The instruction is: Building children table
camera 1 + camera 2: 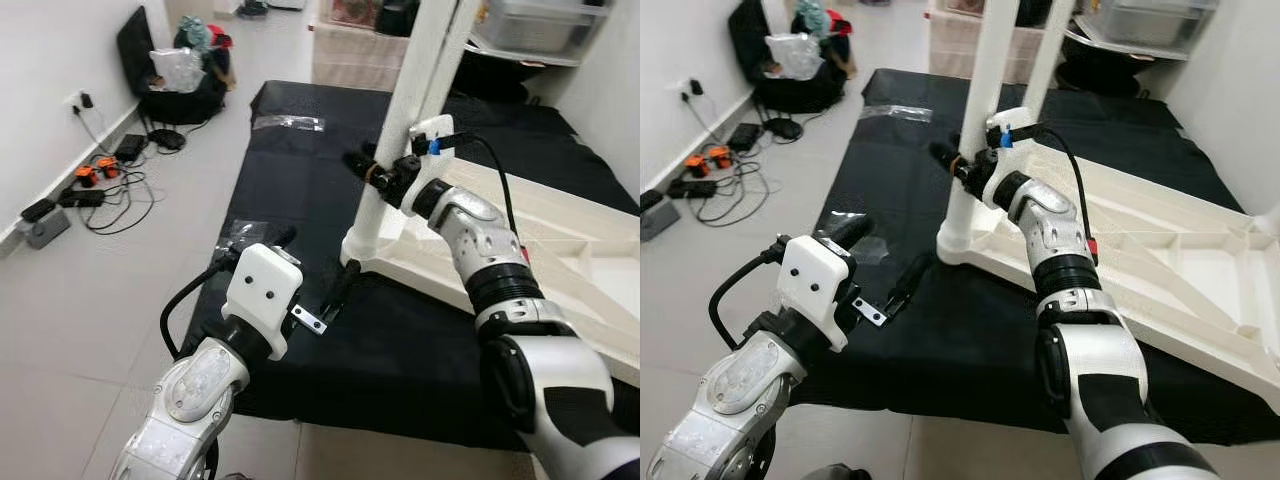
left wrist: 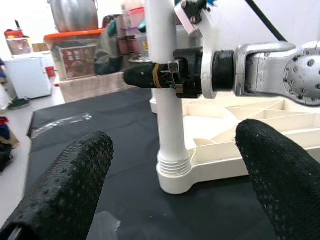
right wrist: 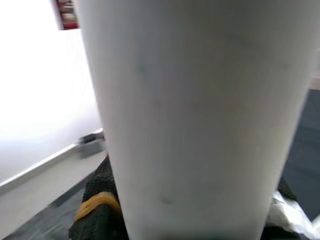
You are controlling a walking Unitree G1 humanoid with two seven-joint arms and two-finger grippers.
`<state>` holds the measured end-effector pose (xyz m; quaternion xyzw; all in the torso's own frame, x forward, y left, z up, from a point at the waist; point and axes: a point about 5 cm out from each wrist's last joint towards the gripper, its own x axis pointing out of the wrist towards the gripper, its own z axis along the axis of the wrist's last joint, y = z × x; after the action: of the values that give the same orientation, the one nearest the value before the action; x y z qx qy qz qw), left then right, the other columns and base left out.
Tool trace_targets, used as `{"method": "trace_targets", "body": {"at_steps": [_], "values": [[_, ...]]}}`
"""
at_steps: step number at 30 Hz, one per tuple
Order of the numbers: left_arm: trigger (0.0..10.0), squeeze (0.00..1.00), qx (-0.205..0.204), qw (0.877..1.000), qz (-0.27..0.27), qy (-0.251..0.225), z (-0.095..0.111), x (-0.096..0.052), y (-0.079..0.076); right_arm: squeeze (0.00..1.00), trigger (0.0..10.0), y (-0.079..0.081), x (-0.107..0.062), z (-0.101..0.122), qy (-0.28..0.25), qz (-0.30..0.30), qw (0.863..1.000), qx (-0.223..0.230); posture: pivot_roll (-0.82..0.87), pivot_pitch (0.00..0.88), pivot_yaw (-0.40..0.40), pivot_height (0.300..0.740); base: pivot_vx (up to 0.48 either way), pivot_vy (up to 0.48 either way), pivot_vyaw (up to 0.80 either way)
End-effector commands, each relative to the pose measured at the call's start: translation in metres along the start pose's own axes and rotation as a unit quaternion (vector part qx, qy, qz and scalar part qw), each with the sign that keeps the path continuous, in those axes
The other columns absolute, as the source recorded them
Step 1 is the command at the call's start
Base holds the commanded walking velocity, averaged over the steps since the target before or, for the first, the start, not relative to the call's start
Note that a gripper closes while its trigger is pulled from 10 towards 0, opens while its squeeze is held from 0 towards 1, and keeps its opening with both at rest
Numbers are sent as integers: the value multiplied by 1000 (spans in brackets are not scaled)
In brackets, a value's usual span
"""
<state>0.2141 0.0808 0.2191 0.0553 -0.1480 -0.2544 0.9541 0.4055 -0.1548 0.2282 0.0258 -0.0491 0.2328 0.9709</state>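
A white plastic children's table (image 1: 560,240) lies upside down on a black mat (image 1: 300,180). One white table leg (image 1: 408,105) stands upright in its near corner socket (image 2: 175,175). A second leg (image 1: 1045,50) rises behind it. My right gripper (image 1: 375,172) is shut on the near leg at mid-height, one finger on each side; the right wrist view shows the leg (image 3: 200,115) pressed close against a finger (image 3: 97,215) with an orange band. My left gripper (image 1: 310,262) hovers open above the mat, left of the leg's base and apart from it, with its fingertips (image 2: 65,190) spread wide.
Clear plastic wrap (image 1: 288,122) lies at the mat's far end. Cables and power adapters (image 1: 100,180) trail on the floor by the left wall, with bags (image 1: 180,70) beyond. Storage boxes (image 1: 360,55) stand behind the mat.
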Motion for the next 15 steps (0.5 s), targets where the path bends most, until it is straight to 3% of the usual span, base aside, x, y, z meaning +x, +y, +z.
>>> {"method": "trace_targets", "body": {"at_steps": [1,3,4,5,6,7,8,9,10,11,12,15], "values": [[10000,0,1,1000,-2,0,0,1,0,0,0,-17,-12,-17,37,-103,994,-6,111,66,-85,740,0,0,0],[10000,0,1,1000,-4,-1,0,2,0,0,0,-26,-26,-19,47,-236,970,-21,106,68,-82,740,0,0,0],[10000,0,1,1000,-4,-1,0,2,0,0,0,-26,-26,-19,47,-236,970,-21,106,68,-82,740,0,0,0],[10000,0,0,1000,-5,-2,0,3,-1,0,0,-23,-33,-19,38,-298,954,-17,103,70,-80,740,0,0,0],[10000,0,0,1000,-5,-2,0,3,-1,0,0,-23,-33,-19,38,-298,954,-17,103,70,-80,740,0,0,0],[10000,0,0,1000,-6,-2,-1,3,-1,0,0,-15,-40,-16,25,-354,935,-15,99,75,-80,740,0,0,0],[10000,0,0,1000,-6,-2,-1,3,-1,0,0,-15,-40,-16,25,-354,935,-15,99,75,-80,740,0,0,0],[10000,0,-1,1000,-6,-3,0,4,-2,0,0,-8,-45,-13,6,-402,915,-5,97,76,-83,740,0,0,0],[10000,0,-1,1000,-6,-3,0,4,-2,0,0,-8,-45,-13,6,-402,915,-5,97,76,-83,740,0,0,0],[10000,0,-1,1000,-5,-4,0,4,-2,0,0,-3,-49,-11,-6,-434,901,2,97,76,-83,740,0,0,0],[10000,0,-1,1000,-5,-4,0,4,-2,0,0,-3,-49,-11,-6,-434,901,2,97,76,-83,740,0,0,0],[10000,0,-2,1000,-3,-3,-1,5,-3,0,0,26,-29,-7,-25,-443,896,31,102,83,-84,740,0,0,0]]}}
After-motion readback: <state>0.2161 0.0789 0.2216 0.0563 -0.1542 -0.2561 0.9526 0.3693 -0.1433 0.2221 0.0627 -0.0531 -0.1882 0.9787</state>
